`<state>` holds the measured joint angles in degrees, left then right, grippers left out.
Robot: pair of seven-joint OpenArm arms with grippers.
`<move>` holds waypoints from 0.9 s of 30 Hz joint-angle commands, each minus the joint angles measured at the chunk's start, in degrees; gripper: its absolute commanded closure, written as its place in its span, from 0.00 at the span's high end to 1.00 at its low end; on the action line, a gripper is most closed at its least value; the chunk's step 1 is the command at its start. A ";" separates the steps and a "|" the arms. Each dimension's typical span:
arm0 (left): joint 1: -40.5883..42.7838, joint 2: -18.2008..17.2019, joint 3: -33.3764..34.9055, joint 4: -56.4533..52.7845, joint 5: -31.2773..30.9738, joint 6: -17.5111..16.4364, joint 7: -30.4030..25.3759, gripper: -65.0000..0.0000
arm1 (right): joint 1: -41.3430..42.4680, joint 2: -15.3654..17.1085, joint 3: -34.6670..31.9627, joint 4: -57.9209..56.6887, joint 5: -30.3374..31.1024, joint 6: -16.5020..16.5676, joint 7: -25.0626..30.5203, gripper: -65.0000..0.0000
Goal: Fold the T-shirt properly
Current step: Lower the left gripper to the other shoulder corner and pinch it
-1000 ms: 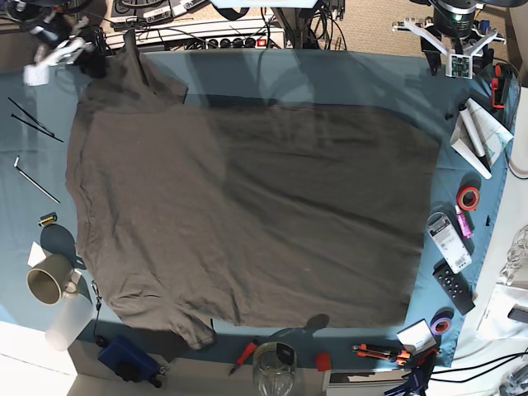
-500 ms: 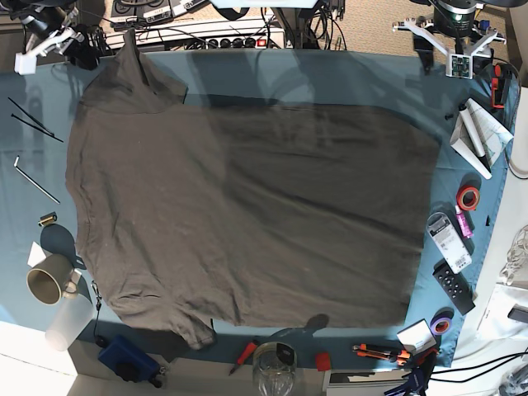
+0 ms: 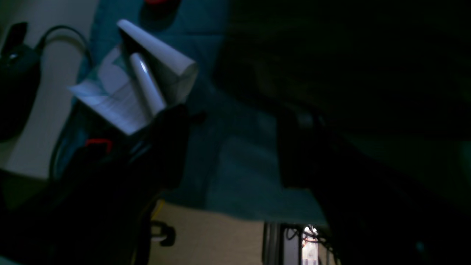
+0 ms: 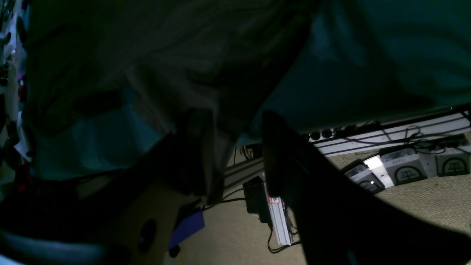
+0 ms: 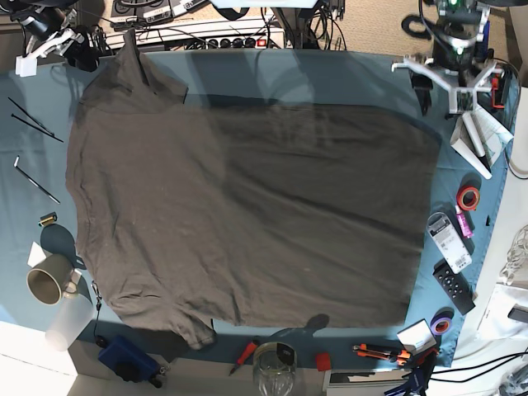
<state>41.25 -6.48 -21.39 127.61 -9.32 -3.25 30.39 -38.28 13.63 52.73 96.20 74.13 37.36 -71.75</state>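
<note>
T-shirt (image 5: 247, 210): spread flat across the middle of the blue tablecloth (image 5: 330, 78), neck end toward 9 o'clock, hem toward 3 o'clock; one sleeve points to 11 o'clock, the other to 7 o'clock.
Hem edge: runs straight down the 3 o'clock side, with a narrow strip of bare cloth between it and the clutter there.
Far edge: a wide band of bare tablecloth lies along 12 o'clock, from the upper sleeve across to 1 o'clock.
Near edge: close to the table front at 6 o'clock; a glass jar (image 5: 274, 369) and a red-handled tool (image 5: 244, 355) sit just beside it.
Left gripper (image 5: 445, 78): at 1 o'clock above bare cloth, just off the shirt's hem corner, jaws spread wide, holding nothing.
Right gripper (image 5: 49, 45): at 11 o'clock past the table's corner, apart from the upper sleeve tip; fingers parted, nothing between them.
3 o'clock clutter: white tubes (image 5: 474, 140), a roll of red tape (image 5: 468, 197), a remote (image 5: 453, 286).
9 o'clock clutter: a mug (image 5: 48, 279), a hex key (image 5: 33, 180), black rods (image 5: 33, 120).
</note>
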 commanded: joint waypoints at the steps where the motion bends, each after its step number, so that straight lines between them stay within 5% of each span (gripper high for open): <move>1: -0.39 -0.20 -0.13 0.07 -0.57 0.26 -1.22 0.55 | -0.61 0.98 0.63 0.81 1.05 0.28 1.25 0.35; 13: -7.74 0.15 -0.13 -9.42 -9.70 -1.29 1.77 0.51 | -0.61 0.96 0.63 0.81 0.81 0.33 1.44 0.35; 27: -11.78 2.36 -0.13 -13.31 -12.37 -0.17 1.75 0.49 | -0.61 0.92 0.63 0.81 -0.68 0.35 3.08 0.35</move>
<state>29.39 -3.95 -21.43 113.47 -21.30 -3.05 33.41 -38.30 13.58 52.73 96.20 72.07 37.34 -69.73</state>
